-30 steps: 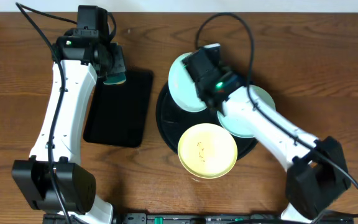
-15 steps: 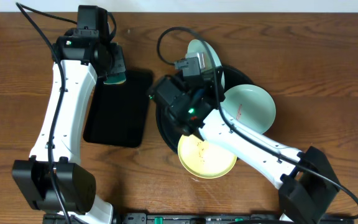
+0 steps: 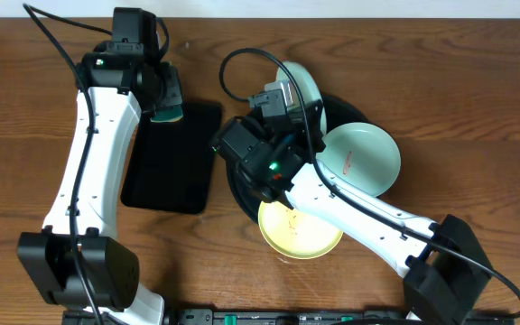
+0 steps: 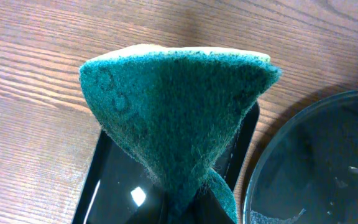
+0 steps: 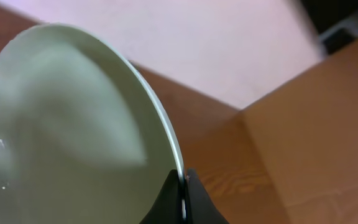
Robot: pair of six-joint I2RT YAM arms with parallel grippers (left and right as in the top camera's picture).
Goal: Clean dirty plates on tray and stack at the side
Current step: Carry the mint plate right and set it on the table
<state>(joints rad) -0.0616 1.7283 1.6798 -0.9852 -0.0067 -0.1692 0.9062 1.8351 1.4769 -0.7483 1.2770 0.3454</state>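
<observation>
Above the tray (image 3: 238, 193), the right gripper (image 5: 182, 181) is pinching a mint plate (image 5: 73, 124) by the rim, having just tipped it upright, while the left gripper (image 3: 163, 101) is clamping the sponge (image 4: 179, 124).

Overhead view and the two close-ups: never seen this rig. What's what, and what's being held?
These are two white robot arms at a wooden table. One camera looks straight down from above, and the other two sit on the wrists. The left gripper is shut on a green scouring sponge over the end of a rectangular black tray. The right gripper pinches the rim of a mint plate, tilted on edge above the round black tray. A second mint plate, with a reddish smudge, and a yellow plate rest partly on that tray.
</observation>
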